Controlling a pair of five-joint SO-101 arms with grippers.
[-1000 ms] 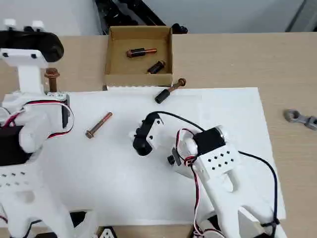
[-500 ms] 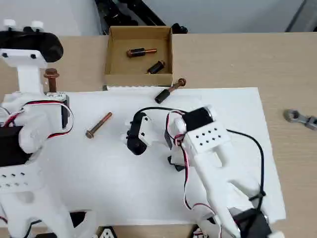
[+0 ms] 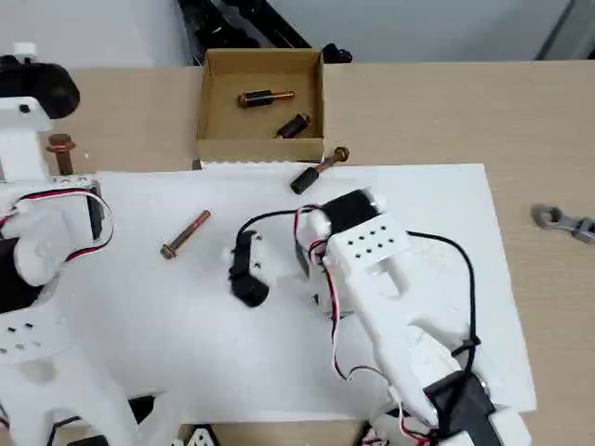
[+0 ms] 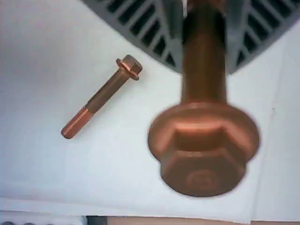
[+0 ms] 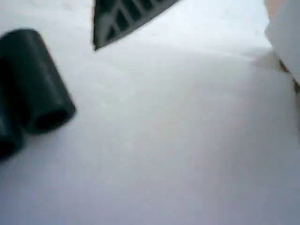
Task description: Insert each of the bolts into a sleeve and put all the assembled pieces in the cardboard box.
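Bolts: held bolt [image 4: 204,140] is clamped in L gripper [image 4: 204,21], shank betw. the jaws, head end toward the wrist cam. In high view it sits at approx. 10 o'clock of white sheet [image 3: 418,204], off the corner. Loose bolt [image 3: 186,234] lies flat on sheet, 9 o'clock half, betw. the two arms, touching nothing.

Cardboard box [image 3: 218,121] at 12 o'clock, against sheet's far edge. Inside: assembled piece A [image 3: 265,97] and assembled piece B [image 3: 293,125], apart from each other. Assembled piece C [image 3: 319,171] is outside, just beside box's 5 o'clock corner, lying across sheet edge.

R gripper [image 5: 123,16] is low over mid-sheet; grip state can't be told. Black sleeve [image 5: 40,89] lies on sheet near it, open end visible.

Metal tool [image 3: 562,221] on table [image 3: 418,111] at 3 o'clock, off the sheet.
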